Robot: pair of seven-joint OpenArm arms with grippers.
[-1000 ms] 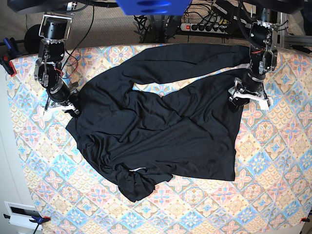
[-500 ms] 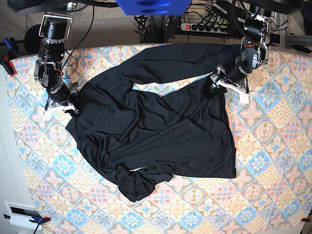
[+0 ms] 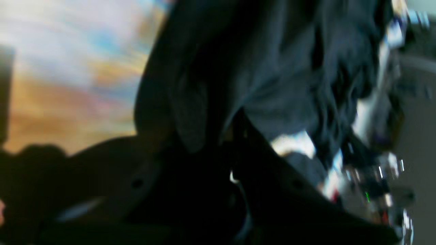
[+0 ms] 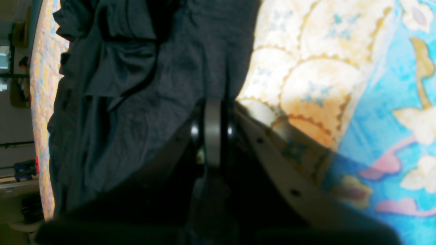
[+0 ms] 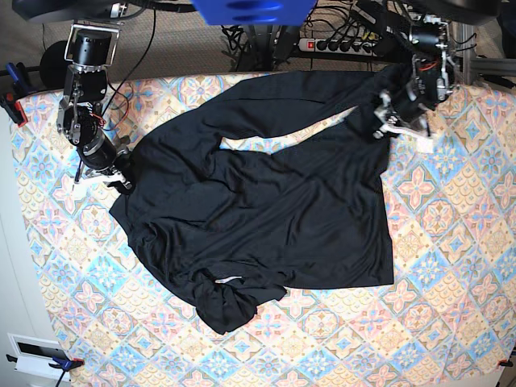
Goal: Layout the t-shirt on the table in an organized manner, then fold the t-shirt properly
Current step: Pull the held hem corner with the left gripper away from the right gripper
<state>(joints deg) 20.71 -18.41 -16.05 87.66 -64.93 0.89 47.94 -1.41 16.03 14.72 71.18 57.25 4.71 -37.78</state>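
Both my jaws are clenched on the t-shirt (image 5: 266,201), spread rumpled mid-desk (image 5: 451,266): left jaws (image 5: 385,122) at its far corner, right jaws (image 5: 113,173) at the opposite edge. Risk: thin pinch slips under tension, or bunched hem drags into worse wrinkles.

The left pincer (image 5: 393,122) has swung back toward the desk's (image 5: 451,242) far edge and clamped shut on the t-shirt (image 5: 266,210), dragging that upper corner outward so the cloth there lifts and bunches.
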